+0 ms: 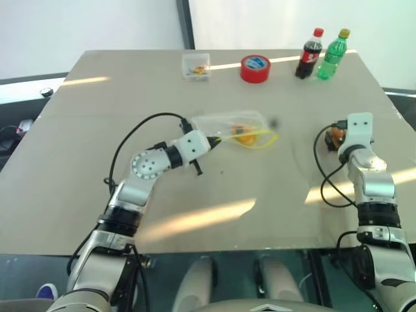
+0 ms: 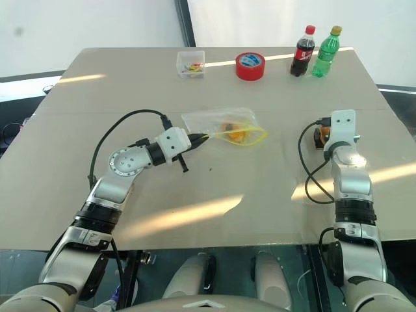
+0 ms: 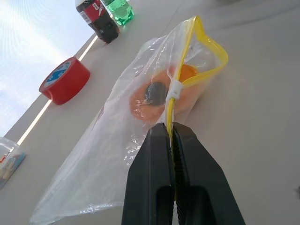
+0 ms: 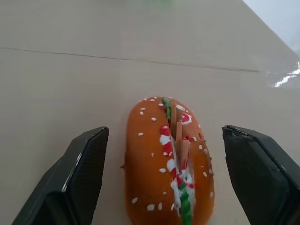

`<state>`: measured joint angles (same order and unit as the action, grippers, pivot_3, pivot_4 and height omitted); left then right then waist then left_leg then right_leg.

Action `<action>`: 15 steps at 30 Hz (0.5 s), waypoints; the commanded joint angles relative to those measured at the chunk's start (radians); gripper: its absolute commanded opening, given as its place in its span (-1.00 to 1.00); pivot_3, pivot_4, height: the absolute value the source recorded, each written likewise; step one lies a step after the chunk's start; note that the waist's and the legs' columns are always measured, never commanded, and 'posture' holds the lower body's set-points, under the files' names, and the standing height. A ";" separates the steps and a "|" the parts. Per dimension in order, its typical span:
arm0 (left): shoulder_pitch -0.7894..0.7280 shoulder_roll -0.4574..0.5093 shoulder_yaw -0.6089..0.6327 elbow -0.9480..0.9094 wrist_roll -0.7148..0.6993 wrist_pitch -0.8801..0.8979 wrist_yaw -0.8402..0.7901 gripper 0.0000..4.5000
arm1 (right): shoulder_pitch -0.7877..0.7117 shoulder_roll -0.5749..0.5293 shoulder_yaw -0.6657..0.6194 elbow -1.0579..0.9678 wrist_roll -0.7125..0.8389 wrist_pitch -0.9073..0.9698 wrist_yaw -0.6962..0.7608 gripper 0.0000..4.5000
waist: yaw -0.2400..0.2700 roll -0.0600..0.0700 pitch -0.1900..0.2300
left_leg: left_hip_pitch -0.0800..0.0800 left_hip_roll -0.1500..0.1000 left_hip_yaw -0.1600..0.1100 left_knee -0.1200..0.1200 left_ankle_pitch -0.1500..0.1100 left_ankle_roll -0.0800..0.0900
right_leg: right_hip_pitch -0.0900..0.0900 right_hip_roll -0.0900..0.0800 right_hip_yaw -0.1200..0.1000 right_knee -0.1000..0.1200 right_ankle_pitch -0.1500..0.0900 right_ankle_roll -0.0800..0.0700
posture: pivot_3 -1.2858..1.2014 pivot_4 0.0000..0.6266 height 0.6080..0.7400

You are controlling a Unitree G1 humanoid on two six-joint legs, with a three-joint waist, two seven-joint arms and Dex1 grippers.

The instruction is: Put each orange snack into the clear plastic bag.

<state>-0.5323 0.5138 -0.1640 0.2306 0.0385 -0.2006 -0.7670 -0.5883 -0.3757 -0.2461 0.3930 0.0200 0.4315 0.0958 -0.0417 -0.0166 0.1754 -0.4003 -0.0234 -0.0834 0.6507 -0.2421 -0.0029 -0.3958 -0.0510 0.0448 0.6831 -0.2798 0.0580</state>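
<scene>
The clear plastic bag (image 3: 108,154) lies mid-table with its yellow zip strip raised. My left gripper (image 3: 171,129) is shut on that strip, holding the bag's mouth open. Inside the bag rests one orange snack (image 1: 245,135), seen through the plastic. The other orange snack (image 4: 166,164), a glossy bun with white specks and a red, white and green stripe, lies on the table at the right (image 2: 320,135). My right gripper (image 4: 164,136) is open, one finger on each side of this snack and not touching it.
Along the table's far edge stand a small clear box (image 1: 196,66), a red tape roll (image 1: 255,68), a cola bottle (image 1: 309,54) and a green bottle (image 1: 332,56). Black cables loop beside both arms. The tan table (image 1: 195,221) is bare near its front.
</scene>
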 commanded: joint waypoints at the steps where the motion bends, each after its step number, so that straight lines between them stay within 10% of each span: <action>1: -0.006 0.009 0.021 -0.033 -0.003 -0.008 0.011 -1.00 | -0.023 -0.020 -0.035 0.049 0.027 -0.050 -0.004 0.58 | 0.000 0.000 0.000 | 0.000 0.000 0.000 0.000 0.000 0.000 | 0.000 0.000 0.000 0.000 0.000 0.000 | 0.03 -0.52 1.00; 8: -0.003 0.012 0.029 -0.045 -0.014 0.010 0.016 -1.00 | 0.037 -0.038 -0.019 -0.079 0.073 -0.081 0.060 -0.66 | 0.000 0.000 0.000 | 0.000 0.000 0.000 0.000 0.000 0.000 | 0.000 0.000 0.000 0.000 0.000 0.000 | 0.03 -0.52 1.00; 15: -0.018 0.003 0.028 -0.049 -0.014 0.028 0.021 -1.00 | 0.220 -0.047 0.165 -0.581 0.166 0.113 0.266 -0.66 | -0.002 0.000 0.000 | -0.001 0.001 -0.001 0.000 0.000 0.000 | 0.000 0.001 0.000 0.000 0.000 0.000 | 0.03 -0.52 1.00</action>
<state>-0.5335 0.5181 -0.1574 0.2233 0.0357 -0.1736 -0.7562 -0.3754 -0.4265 -0.1330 -0.0645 0.1427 0.5021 0.3091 -0.0433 -0.0164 0.1754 -0.4010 -0.0210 -0.0844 0.6508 -0.2422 -0.0026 -0.3962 -0.0496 0.0444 0.6830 -0.2798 0.0581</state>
